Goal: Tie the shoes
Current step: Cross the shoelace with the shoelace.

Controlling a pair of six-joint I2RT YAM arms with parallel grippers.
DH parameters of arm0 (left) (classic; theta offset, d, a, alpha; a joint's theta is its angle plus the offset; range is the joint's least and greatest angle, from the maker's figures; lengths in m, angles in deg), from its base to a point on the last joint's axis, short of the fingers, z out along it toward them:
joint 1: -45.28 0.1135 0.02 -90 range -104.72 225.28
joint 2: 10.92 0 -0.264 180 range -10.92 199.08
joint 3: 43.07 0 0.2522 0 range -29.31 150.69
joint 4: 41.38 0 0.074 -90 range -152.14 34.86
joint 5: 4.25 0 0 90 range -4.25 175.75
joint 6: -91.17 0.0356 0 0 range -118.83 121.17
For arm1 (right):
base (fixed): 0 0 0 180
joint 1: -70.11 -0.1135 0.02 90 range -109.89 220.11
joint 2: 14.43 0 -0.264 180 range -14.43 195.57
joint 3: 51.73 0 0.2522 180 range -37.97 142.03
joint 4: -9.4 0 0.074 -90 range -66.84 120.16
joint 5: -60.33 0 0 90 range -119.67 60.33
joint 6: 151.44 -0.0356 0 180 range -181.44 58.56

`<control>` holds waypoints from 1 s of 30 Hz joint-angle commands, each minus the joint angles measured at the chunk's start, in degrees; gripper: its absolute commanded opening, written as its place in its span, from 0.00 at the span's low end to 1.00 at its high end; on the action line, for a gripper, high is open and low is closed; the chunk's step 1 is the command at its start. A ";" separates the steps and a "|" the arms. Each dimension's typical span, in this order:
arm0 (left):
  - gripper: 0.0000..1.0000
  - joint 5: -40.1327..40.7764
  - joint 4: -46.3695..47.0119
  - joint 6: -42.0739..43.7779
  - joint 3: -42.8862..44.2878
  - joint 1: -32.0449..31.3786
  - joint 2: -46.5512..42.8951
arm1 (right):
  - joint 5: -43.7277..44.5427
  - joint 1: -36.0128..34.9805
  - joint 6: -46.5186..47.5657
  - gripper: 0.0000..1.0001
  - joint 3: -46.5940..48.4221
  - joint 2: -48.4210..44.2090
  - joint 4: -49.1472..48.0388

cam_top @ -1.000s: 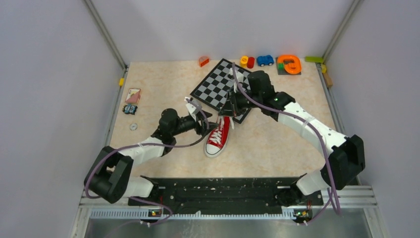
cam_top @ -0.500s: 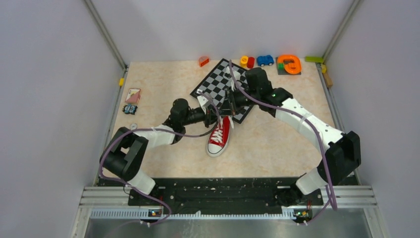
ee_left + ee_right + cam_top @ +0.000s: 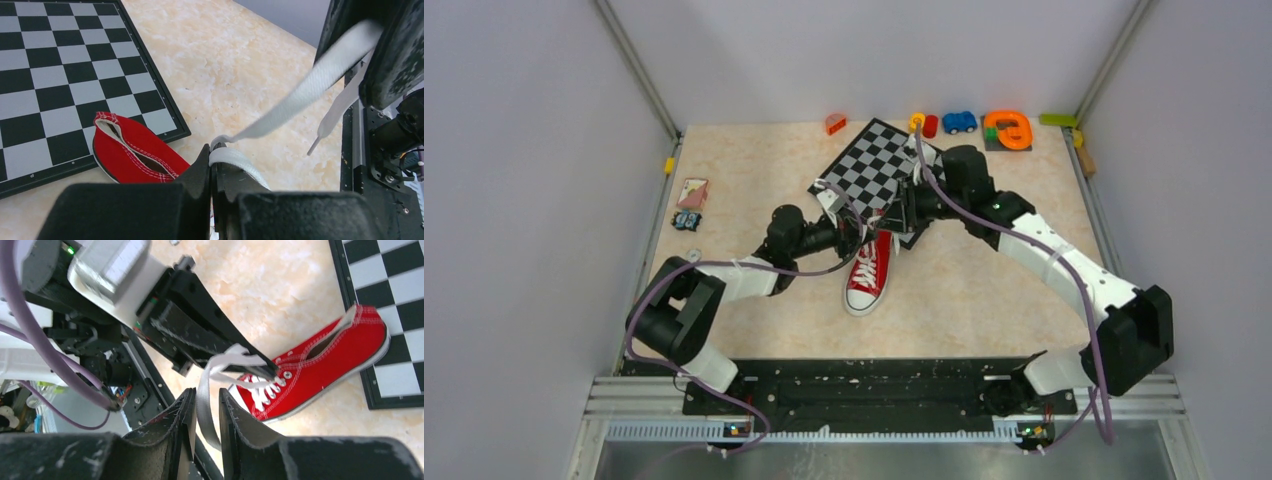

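One red shoe (image 3: 868, 275) with white laces lies toe toward me, its heel on the corner of the chessboard (image 3: 864, 170). My left gripper (image 3: 860, 232) sits over the shoe's tongue. In the left wrist view this left gripper (image 3: 212, 150) is shut on a white lace (image 3: 300, 95). That lace rises to the right gripper's fingers (image 3: 395, 50). My right gripper (image 3: 902, 211) hovers above the heel. In the right wrist view the right gripper (image 3: 205, 396) has its jaws slightly apart, and the lace (image 3: 235, 360) hangs loosely between them. The red shoe (image 3: 325, 365) lies beyond.
Small toys line the back edge: an orange block (image 3: 835, 123), yellow and red rings (image 3: 923, 124), a blue car (image 3: 959, 121) and an orange shape (image 3: 1007, 129). Cards (image 3: 692, 192) and a small ring (image 3: 693, 256) lie at the left. The chessboard (image 3: 390, 315) edges the shoe.
My left arm reached right over the shoe and its jaws closed on the lace. The right gripper's jaws have parted from their grip on the lace, and that arm shifted slightly right.
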 commanded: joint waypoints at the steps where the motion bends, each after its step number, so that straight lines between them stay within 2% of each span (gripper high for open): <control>1: 0.00 0.58 3.23 -1.13 0.42 -0.45 -2.42 | 3.19 0.72 -2.66 0.26 -4.87 -6.29 -3.56; 9: 0.02 1.27 -4.10 6.50 0.74 -2.20 -4.75 | 14.19 2.91 -1.22 0.27 -14.22 -18.49 -0.71; 13: 0.04 0.39 -3.71 8.06 -0.21 -2.57 -4.58 | 18.94 2.96 0.19 0.27 -17.09 -22.43 2.17; 19: 0.04 -0.97 -2.20 7.95 -0.22 -2.76 -3.70 | 21.61 3.04 -0.13 0.30 -22.46 -26.29 1.32; 23: 0.05 -0.50 -4.30 9.36 -0.39 -2.96 -5.13 | 16.32 2.98 1.29 0.41 -25.98 -28.57 -2.78; 27: 0.05 0.29 -6.24 10.72 -0.07 -3.11 -5.66 | 8.68 2.67 1.58 0.47 -29.04 -30.42 -11.81; 30: 0.05 0.46 -6.71 11.05 -0.08 -3.22 -5.83 | 8.40 0.43 2.55 0.51 -28.89 -28.26 -14.68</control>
